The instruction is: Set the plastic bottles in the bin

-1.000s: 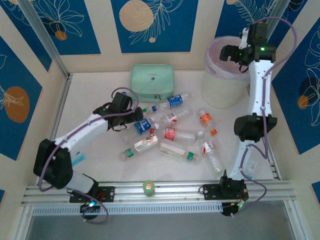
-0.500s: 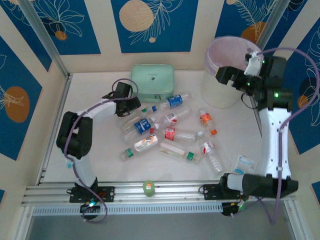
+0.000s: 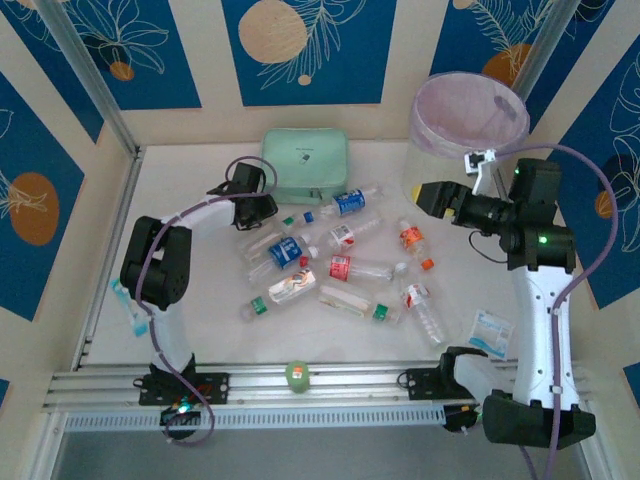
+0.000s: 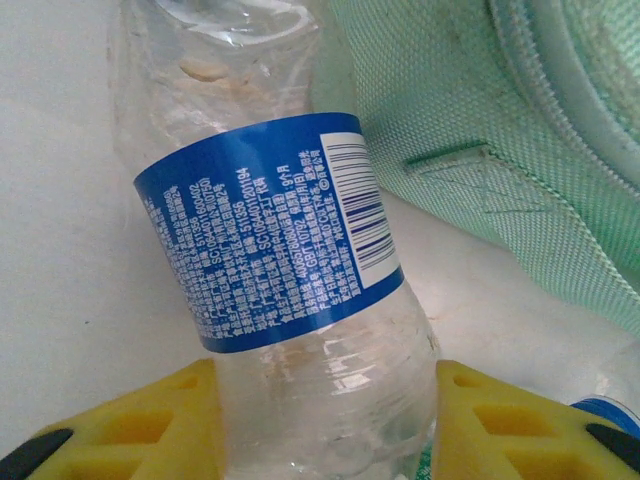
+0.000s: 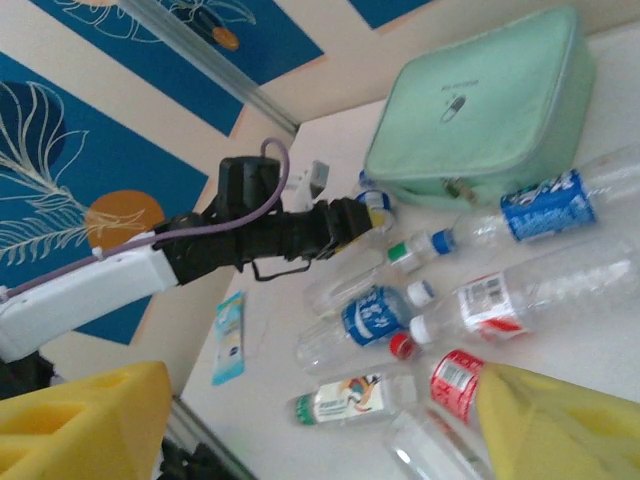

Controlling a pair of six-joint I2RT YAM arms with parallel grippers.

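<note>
1. Left gripper (image 4: pixel 325 385): yellow jaws pressed against both sides of a clear blue-labelled bottle (image 4: pixel 270 230). The bottle lies on the white table (image 3: pixel 200 320), with the mint green case (image 3: pixel 305 165) just beside it at 2 o'clock in the wrist view.
2. Right gripper (image 5: pixel 320 415): jaws spread, nothing between them. It sits at 6 o'clock of the bin (image 3: pixel 420 160) in the top view.
3. Bin: upright at the table's 1 o'clock.
4. Remaining plastic bottles (image 3: pixel 345 268): lying scattered at table centre, at the bin's 8 o'clock and apart from it.

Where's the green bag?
In the top view, the mint green case lies at the table's far middle, left of the bin, behind the bottles.
</note>
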